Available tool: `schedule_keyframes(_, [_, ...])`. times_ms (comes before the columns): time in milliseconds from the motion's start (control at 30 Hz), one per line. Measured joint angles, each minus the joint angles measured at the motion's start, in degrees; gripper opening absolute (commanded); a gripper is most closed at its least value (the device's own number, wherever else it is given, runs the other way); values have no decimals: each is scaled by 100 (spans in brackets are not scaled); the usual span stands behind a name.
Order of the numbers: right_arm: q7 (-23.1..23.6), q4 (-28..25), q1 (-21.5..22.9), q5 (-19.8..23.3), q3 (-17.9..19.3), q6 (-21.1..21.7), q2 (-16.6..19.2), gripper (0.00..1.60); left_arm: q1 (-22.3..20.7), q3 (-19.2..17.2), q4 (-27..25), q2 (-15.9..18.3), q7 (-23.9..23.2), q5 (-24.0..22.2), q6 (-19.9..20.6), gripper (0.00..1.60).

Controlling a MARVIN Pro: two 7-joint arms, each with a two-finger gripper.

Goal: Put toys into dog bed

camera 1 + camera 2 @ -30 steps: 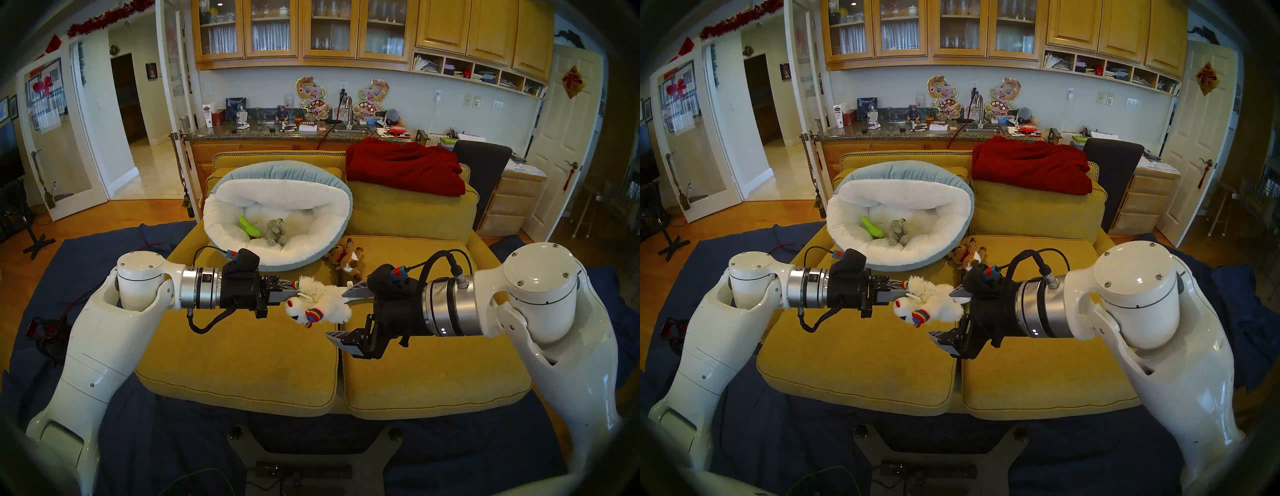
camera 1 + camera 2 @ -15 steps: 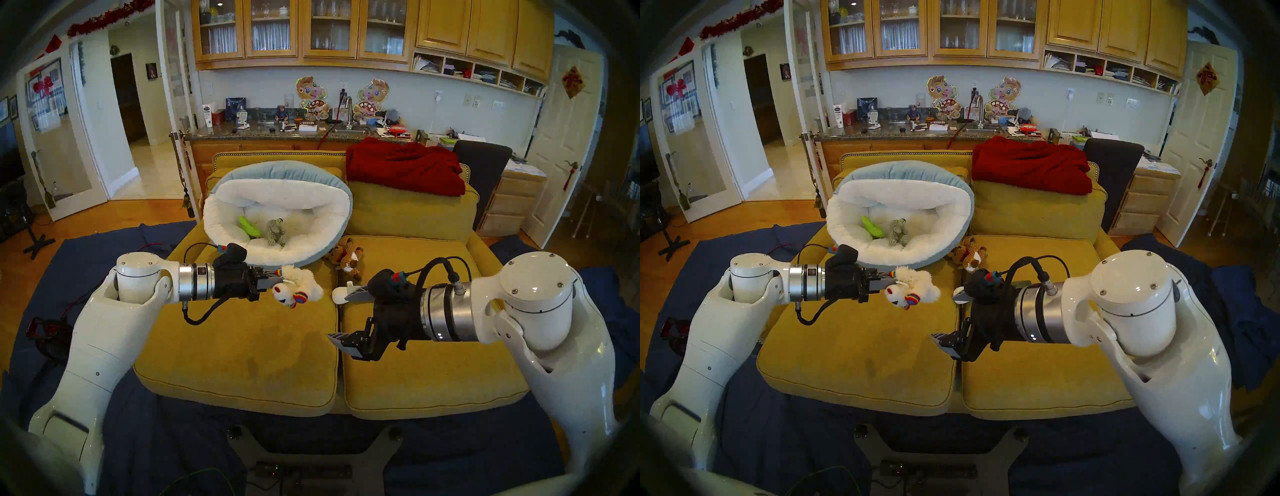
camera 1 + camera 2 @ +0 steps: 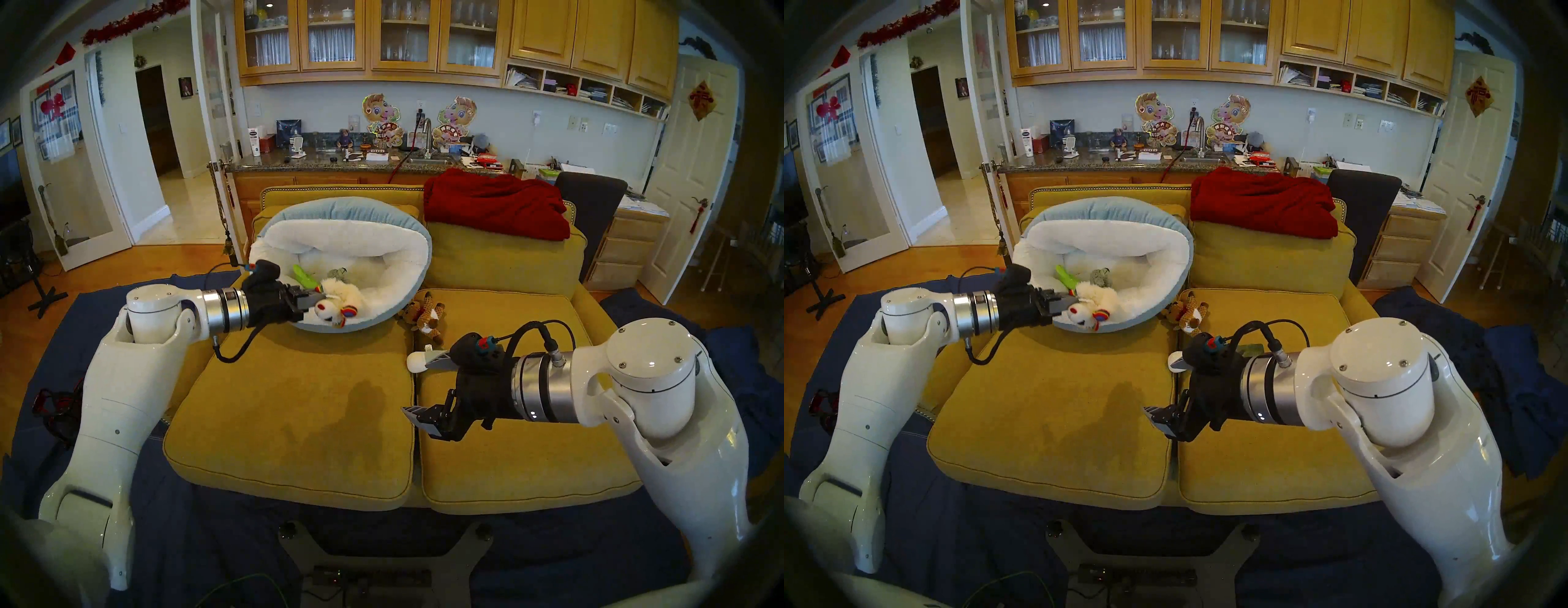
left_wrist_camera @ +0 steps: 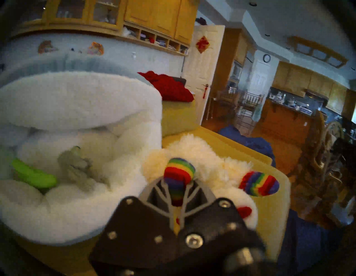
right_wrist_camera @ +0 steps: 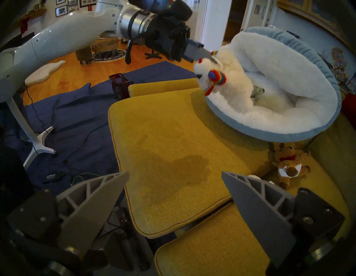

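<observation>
On the yellow sofa [image 3: 297, 407] the dog bed [image 3: 394, 254] sits on the left seat cushion, tipped up against the backrest, white fleece inside and pale blue outside. Over its near left rim the left gripper [image 3: 317, 297] is clamped tight on one rainbow paw of the white toy [image 3: 343, 302], which hangs off the fingertips above the rim, head toward the camera; the wrist view shows the striped paw pinched between the two grey fingers [image 4: 154, 189]. Inside the bed lie the green cactus [image 3: 306, 278] and, just beside it, the grey cub [image 3: 338, 274], partly hidden behind the white toy. The brown toy [image 3: 424, 318] lies on the right cushion, just beside the bed's near right edge. A white end of the tube toy [image 3: 416, 361] shows on the same cushion, behind the upper finger of the right gripper [image 3: 418, 388]. That gripper hovers above the gap between the cushions with its fingers spread wide and nothing between them. A red blanket [image 3: 496, 204] is draped over the backrest on the right.
</observation>
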Motion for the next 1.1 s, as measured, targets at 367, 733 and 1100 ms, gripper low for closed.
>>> schedule_keyframes(367, [-67, 1, -8, -68, -29, -5, -63, 160, -444, 5, 586, -291, 765, 68, 110, 0])
schedule_keyframes(733, [-101, 3, -21, -124, -57, -6, -105, 160, -854, 135, 1044, -668, 1414, 121, 119, 0])
schedule_keyframes(1100, [-125, 3, -36, -174, -78, -5, -133, 160, -1240, 366, 1708, -1042, 1895, 162, 118, 0])
